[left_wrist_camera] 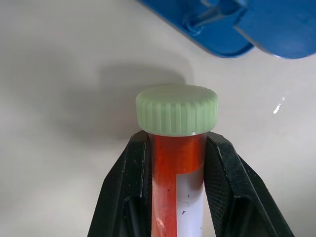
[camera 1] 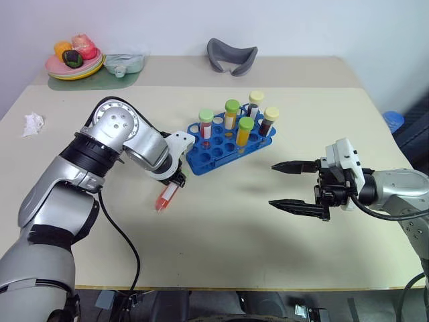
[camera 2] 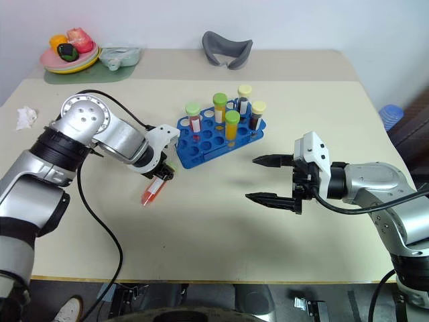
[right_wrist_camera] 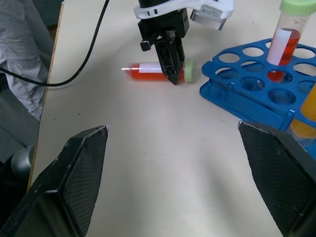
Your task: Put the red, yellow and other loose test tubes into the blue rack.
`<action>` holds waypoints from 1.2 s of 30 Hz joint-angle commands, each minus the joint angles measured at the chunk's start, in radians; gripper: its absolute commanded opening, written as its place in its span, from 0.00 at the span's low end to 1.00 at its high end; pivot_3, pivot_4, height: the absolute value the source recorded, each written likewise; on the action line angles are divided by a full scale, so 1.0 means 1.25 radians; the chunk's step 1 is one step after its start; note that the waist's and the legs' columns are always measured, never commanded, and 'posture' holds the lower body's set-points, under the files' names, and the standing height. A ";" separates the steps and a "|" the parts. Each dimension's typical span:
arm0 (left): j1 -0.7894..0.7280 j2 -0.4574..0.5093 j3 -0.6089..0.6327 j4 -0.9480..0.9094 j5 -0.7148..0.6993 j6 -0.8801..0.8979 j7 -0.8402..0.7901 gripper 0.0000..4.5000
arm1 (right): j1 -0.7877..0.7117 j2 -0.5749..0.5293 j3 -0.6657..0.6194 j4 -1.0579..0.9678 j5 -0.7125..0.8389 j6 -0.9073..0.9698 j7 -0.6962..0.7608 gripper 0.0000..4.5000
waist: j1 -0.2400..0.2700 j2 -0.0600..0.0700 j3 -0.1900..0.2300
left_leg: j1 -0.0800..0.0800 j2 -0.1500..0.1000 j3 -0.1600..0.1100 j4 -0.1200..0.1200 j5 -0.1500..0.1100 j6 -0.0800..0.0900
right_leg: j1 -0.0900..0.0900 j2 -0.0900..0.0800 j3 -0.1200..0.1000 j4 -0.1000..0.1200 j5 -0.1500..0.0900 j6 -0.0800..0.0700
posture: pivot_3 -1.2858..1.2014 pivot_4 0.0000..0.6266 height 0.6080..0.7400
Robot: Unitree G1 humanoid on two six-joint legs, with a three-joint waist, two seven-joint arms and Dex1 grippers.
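My left jaws (left_wrist_camera: 175, 163) are clamped on the red test tube (camera 1: 166, 196), just below its pale green cap (left_wrist_camera: 177, 109); 1 black finger (left_wrist_camera: 126, 192) presses each side of the glass. The tube lies on the counter (camera 1: 221, 235) w/ a white label on it, cap end pointing toward the blue rack (camera 1: 228, 144), just beside the rack's near corner but not touching it.

My right jaws (camera 1: 293, 184) are wide apart, holding nothing, hovering above bare counter to the right of the rack, fingers aimed left toward it.

Rack stands mid-counter w/ 5 capped tubes upright in it: 3 w/ green caps, 2 w/ pale yellow caps; several holes at the near side are free.

Further out: crumpled white paper (camera 1: 32, 123) at the left edge, plate w/ toy food (camera 1: 75, 59) at the far left corner, grey curved thing (camera 1: 231, 56) at the far edge.
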 commanded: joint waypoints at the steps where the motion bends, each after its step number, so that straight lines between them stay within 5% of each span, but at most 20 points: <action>1: 0.044 0.068 0.164 -0.173 0.053 -0.076 -0.059 0.19 | 0.016 0.001 -0.031 -0.007 0.011 -0.008 0.003 0.96 | 0.000 0.000 0.000 | 0.000 0.000 0.000 0.000 0.000 0.000 | -0.001 0.000 0.000 0.001 0.000 0.000 | 0.52 0.24 1.00; 8: 0.421 0.130 0.483 -0.586 0.473 -0.592 -0.477 0.19 | 0.063 0.063 -0.091 -0.002 0.026 -0.003 -0.085 0.96 | 0.005 0.000 0.000 | 0.000 0.000 0.002 -0.002 0.005 -0.009 | -0.002 0.000 0.001 0.002 0.000 -0.001 | 0.52 0.24 1.00; 13: 0.577 0.043 0.537 -0.585 0.650 -0.849 -0.722 0.19 | 0.120 0.097 -0.142 0.004 0.007 -0.039 -0.123 0.96 | 0.016 0.000 -0.001 | 0.001 0.000 0.002 -0.002 0.003 -0.005 | 0.000 0.000 0.001 0.001 0.000 -0.001 | 0.52 0.24 1.00; 18: 0.551 -0.017 0.470 -0.478 0.803 -1.022 -0.933 0.19 | 0.191 0.122 -0.176 -0.018 -0.009 -0.094 -0.127 0.96 | 0.027 0.000 -0.001 | 0.001 0.000 0.002 -0.002 0.001 -0.002 | 0.002 0.000 0.000 -0.002 0.000 -0.001 | 0.52 0.24 1.00; 24: 0.422 -0.142 0.442 -0.266 0.834 -1.133 -1.159 0.19 | 0.243 0.143 -0.191 -0.037 -0.045 -0.197 -0.111 0.96 | 0.025 0.000 0.000 | 0.001 0.000 0.002 -0.002 0.001 -0.001 | 0.002 0.000 0.000 -0.003 0.000 0.000 | 0.52 0.24 1.00; 30: 0.331 -0.192 0.437 -0.100 0.857 -1.158 -1.326 0.19 | 0.239 0.154 -0.173 -0.018 -0.103 -0.293 -0.102 0.96 | 0.018 0.000 0.000 | 0.001 0.000 0.002 -0.002 0.001 -0.001 | 0.002 0.000 0.000 -0.003 0.000 0.000 | 0.52 0.24 1.00; 36: 0.257 -0.227 0.448 0.032 0.865 -1.144 -1.428 0.19 | 0.237 0.176 -0.137 -0.091 -0.129 -0.238 -0.220 0.96 | 0.021 0.000 0.000 | 0.001 0.000 0.001 -0.002 0.001 -0.001 | 0.002 0.000 0.000 -0.003 0.000 0.000 | 0.52 0.24 1.00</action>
